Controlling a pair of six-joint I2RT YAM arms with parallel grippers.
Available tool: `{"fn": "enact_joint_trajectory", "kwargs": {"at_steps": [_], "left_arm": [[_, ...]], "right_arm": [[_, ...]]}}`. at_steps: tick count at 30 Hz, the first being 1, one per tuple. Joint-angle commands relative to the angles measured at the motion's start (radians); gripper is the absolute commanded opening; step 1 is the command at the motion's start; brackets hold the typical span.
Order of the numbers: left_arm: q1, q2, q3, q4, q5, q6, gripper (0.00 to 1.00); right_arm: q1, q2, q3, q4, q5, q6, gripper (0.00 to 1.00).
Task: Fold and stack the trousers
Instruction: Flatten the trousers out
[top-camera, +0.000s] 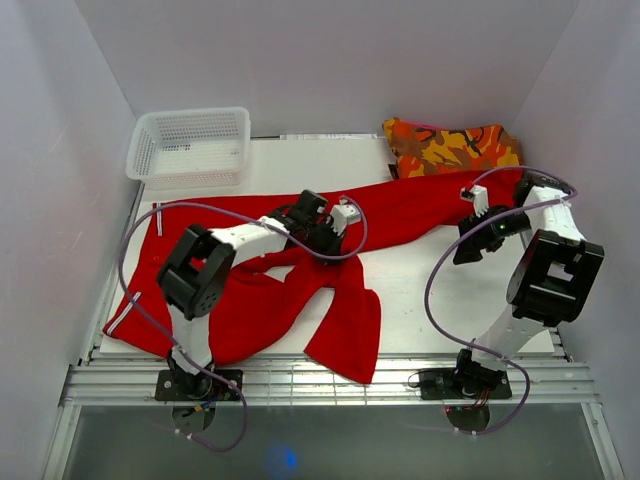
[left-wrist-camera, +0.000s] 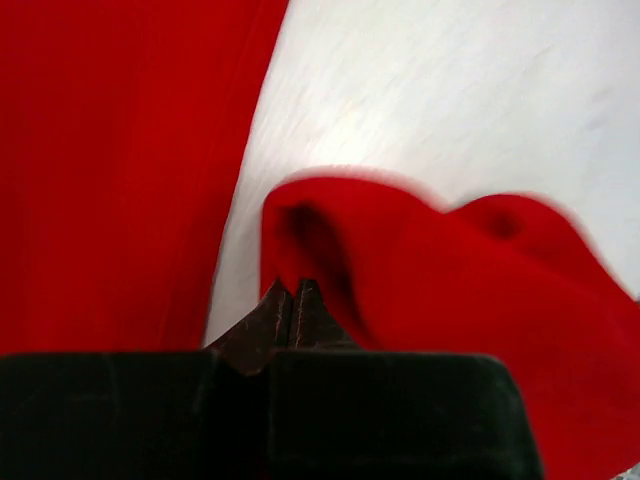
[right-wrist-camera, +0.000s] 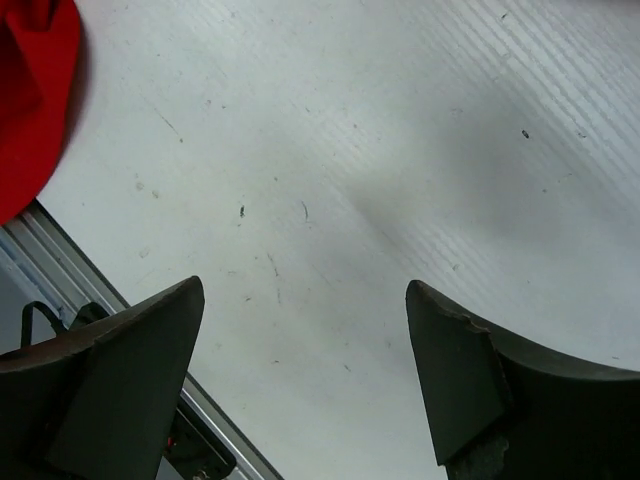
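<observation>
The bright red trousers (top-camera: 250, 300) lie spread across the white table (top-camera: 420, 290), from the near left corner to the far right. My left gripper (top-camera: 335, 232) is over their middle. In the left wrist view its jaws (left-wrist-camera: 292, 287) are pressed together at the edge of a raised fold of red cloth (left-wrist-camera: 420, 270). My right gripper (top-camera: 465, 250) hangs over bare table, just in front of the right trouser leg. In the right wrist view it (right-wrist-camera: 305, 288) is wide open and empty, with a bit of red cloth (right-wrist-camera: 30, 90) at the top left.
An orange-red-yellow camouflage garment (top-camera: 450, 145) lies at the far right, touching the trousers' end. A white mesh basket (top-camera: 190, 145) stands at the far left. The aluminium rail (right-wrist-camera: 40, 250) of the table's near edge is well away from my right gripper.
</observation>
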Motion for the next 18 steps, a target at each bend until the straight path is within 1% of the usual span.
{"fn": "enact_joint_trajectory", "kwargs": {"at_steps": [1, 3, 4, 5, 6, 7, 8, 9, 10, 11, 12, 14, 15, 16, 17, 18], "left_arm": [[0.067, 0.111, 0.059, -0.125, 0.01, -0.078, 0.0], [0.096, 0.17, 0.116, -0.154, 0.01, -0.098, 0.0], [0.121, 0.222, 0.139, -0.17, 0.009, -0.104, 0.0], [0.13, 0.241, 0.168, -0.18, 0.01, -0.119, 0.0], [0.14, 0.258, 0.179, -0.188, 0.01, -0.124, 0.0], [0.152, 0.289, 0.188, -0.194, 0.004, -0.124, 0.0], [0.156, 0.303, 0.196, -0.211, -0.001, -0.126, 0.0], [0.163, 0.316, 0.211, -0.223, -0.001, -0.127, 0.0], [0.175, 0.329, 0.213, -0.233, 0.002, -0.132, 0.0], [0.182, 0.347, 0.218, -0.245, 0.013, -0.136, 0.0], [0.19, 0.355, 0.222, -0.248, 0.027, -0.138, 0.0], [0.21, 0.364, 0.216, -0.248, 0.061, -0.178, 0.0], [0.215, 0.367, 0.215, -0.25, 0.073, -0.185, 0.0], [0.219, 0.369, 0.215, -0.251, 0.091, -0.185, 0.02], [0.219, 0.37, 0.216, -0.254, 0.094, -0.187, 0.04], [0.219, 0.37, 0.216, -0.256, 0.099, -0.187, 0.12]], "right_arm": [[0.013, -0.103, -0.011, -0.018, -0.042, -0.029, 0.87], [0.054, -0.19, -0.058, -0.018, -0.047, -0.078, 0.84], [0.073, -0.221, -0.115, -0.002, -0.053, -0.088, 0.8], [0.097, -0.256, -0.146, 0.012, -0.057, -0.092, 0.79], [0.128, -0.33, -0.176, 0.032, -0.059, -0.091, 0.77], [0.207, -0.364, -0.233, 0.096, -0.045, -0.053, 0.75], [0.26, -0.399, -0.261, 0.139, -0.031, -0.019, 0.74], [0.375, -0.462, -0.285, 0.184, -0.015, 0.021, 0.73], [0.431, -0.49, -0.307, 0.225, 0.014, 0.096, 0.72], [0.488, -0.514, -0.348, 0.314, 0.031, 0.136, 0.72], [0.603, -0.552, -0.367, 0.357, 0.05, 0.174, 0.72], [0.717, -0.57, -0.402, 0.464, 0.107, 0.269, 0.72], [0.827, -0.564, -0.408, 0.492, 0.13, 0.294, 0.73], [0.873, -0.553, -0.41, 0.512, 0.171, 0.309, 0.73], [0.921, -0.535, -0.405, 0.529, 0.186, 0.34, 0.73], [0.994, -0.483, -0.384, 0.545, 0.194, 0.356, 0.73]]}}
